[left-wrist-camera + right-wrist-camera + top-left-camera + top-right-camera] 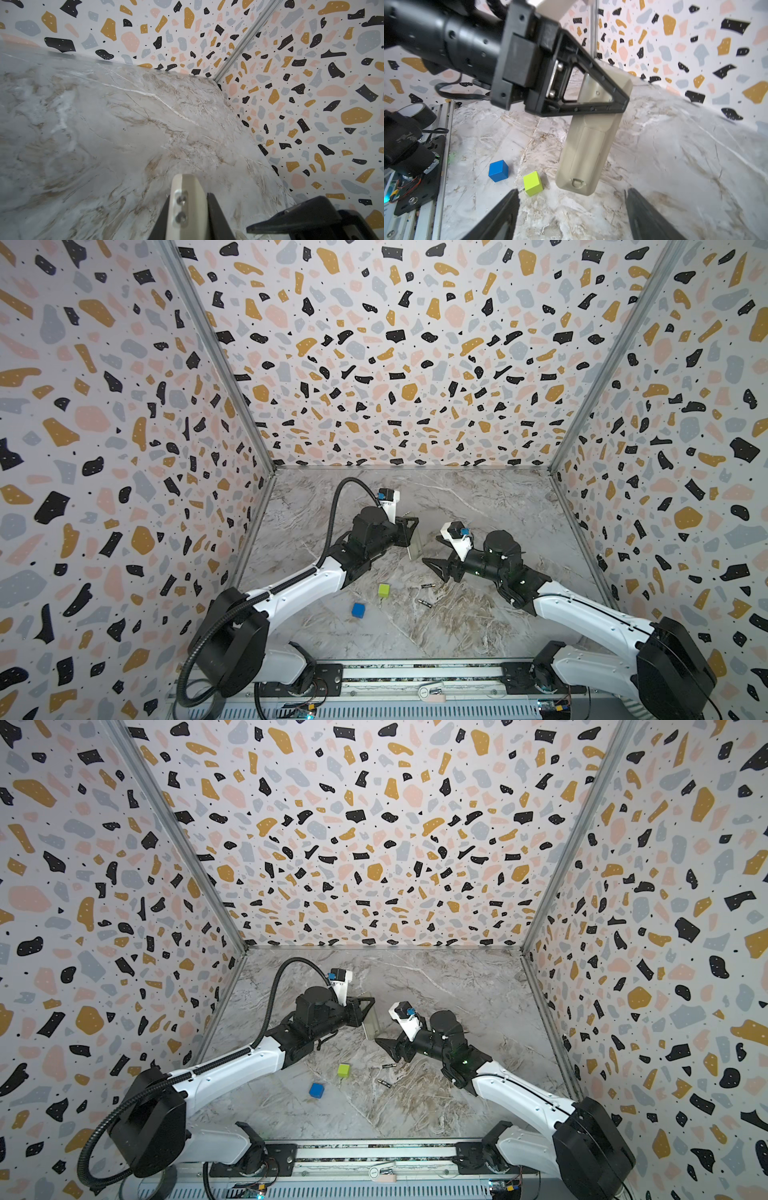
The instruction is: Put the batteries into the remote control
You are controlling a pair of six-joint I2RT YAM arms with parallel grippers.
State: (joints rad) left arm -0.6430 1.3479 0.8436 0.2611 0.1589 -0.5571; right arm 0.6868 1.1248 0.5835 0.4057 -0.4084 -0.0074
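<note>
Left gripper (409, 531) fingers pinch the slim white rectangular remote control (587, 149); right gripper (432, 549) fingers spread wide; two small dark cylindrical batteries (428, 585) (424, 603) lie on the marble tabletop (478, 506).

Smooth matt off-white plastic on the remote control (585, 149), centre frame. The batteries (427, 585) have a dark casing and shiny metal ends. Plain matt faces on the green cube (532, 184) and blue cube (498, 170). Marble-look table (478, 506) is smooth with a faint sheen. Matt terrazzo-print walls (374, 344). Dull metal corner post (614, 352), upper right.
</note>
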